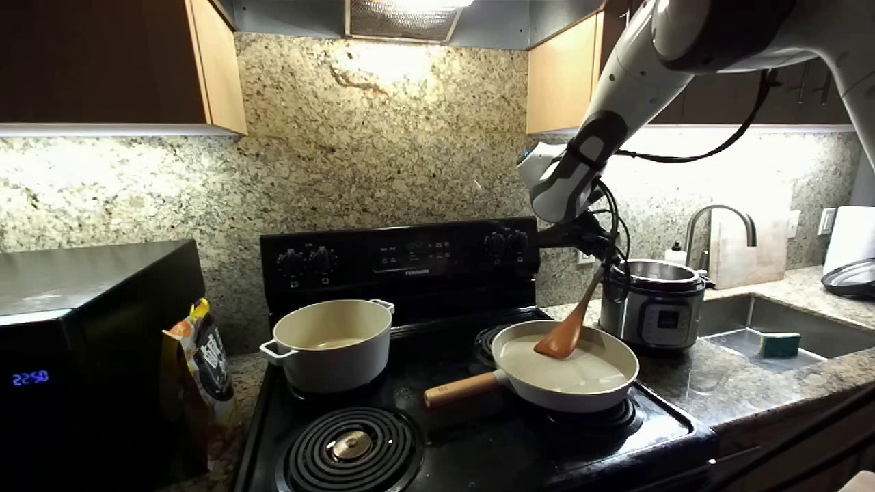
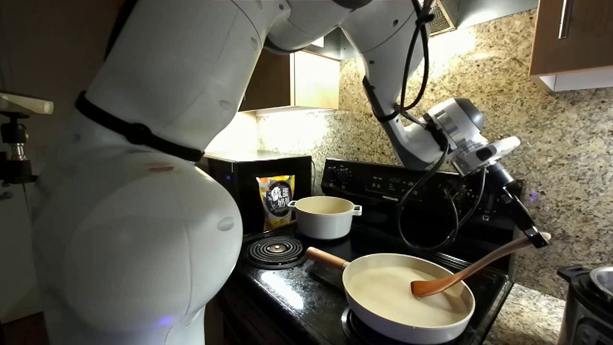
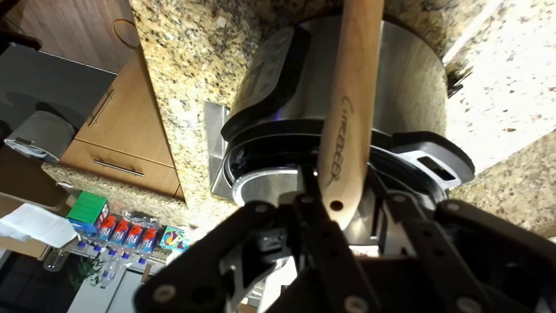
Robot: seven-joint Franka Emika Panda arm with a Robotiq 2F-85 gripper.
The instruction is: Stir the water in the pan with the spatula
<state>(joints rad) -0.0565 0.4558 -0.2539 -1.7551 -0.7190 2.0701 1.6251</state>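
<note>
Your pincer [image 2: 536, 236] is clamped on the handle end of the spatula [image 1: 562, 337], so the blade [image 2: 428, 288] sits at the tip of a long lever and may twist under drag. The spatula slants in over the side of the pan [image 1: 567, 403], its blade at or just above the water [image 2: 378, 292]; you can't tell whether it dips under, nor whether the shaft touches the rim.

You seem to be at the stirring itself. Make sure first that the blade is wet: ease it down a little, without pressing on the bottom. Then draw slow, even arcs, turning before the blade meets the wall. Don't lever against the rim; that could swing the pan round on its burner [image 1: 618, 418]. The cooker [image 3: 408, 87] on the desk [image 1: 728, 389] stands near and below the pincer, so shorten strokes that way.
</note>
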